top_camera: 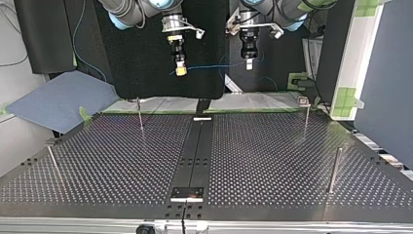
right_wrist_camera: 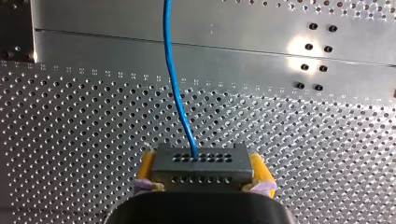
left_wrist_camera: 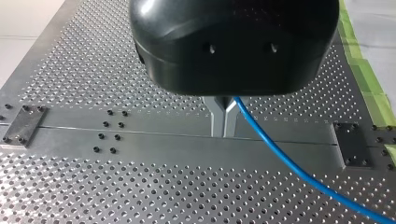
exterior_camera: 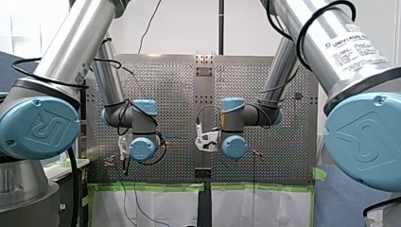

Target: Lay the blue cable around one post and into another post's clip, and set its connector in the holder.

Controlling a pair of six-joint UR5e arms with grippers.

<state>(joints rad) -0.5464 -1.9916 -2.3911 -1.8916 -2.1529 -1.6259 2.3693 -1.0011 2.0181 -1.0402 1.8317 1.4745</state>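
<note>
Going by the top view from its left, two posts stand on that half of the table (top_camera: 272, 161): the left near post (top_camera: 52, 163) and the left far post (top_camera: 140, 114). Above and beyond the far one hangs my right gripper (top_camera: 180, 71), its yellow pads (right_wrist_camera: 147, 163) clamped on the connector (right_wrist_camera: 201, 164). From there the cable (top_camera: 214, 65) runs roughly level to the right, to my left gripper (top_camera: 249, 62), whose metal fingers (left_wrist_camera: 223, 116) are pinched together on it.

The held span therefore lies left to right across the strip (top_camera: 199, 146), raised well clear of the table and touching no post. Further right stand the right far post (top_camera: 307, 117), with a small head (top_camera: 304, 101) that may be the clip, and the plain right near post (top_camera: 334, 170).

I judge the next move turns on this: the cable is high and crosswise, with the posts below and nearer. My right gripper is closer to the left far post, my left to the right far one.

Only the right wrist view shows the cable entering the connector's holed face and leading straight ahead. Only the left wrist view shows the cable running on past the fingers and out of sight. Neither wrist view shows a post. A dark plate (top_camera: 187, 193) at the strip's near end may be the holder, but I cannot tell.
</note>
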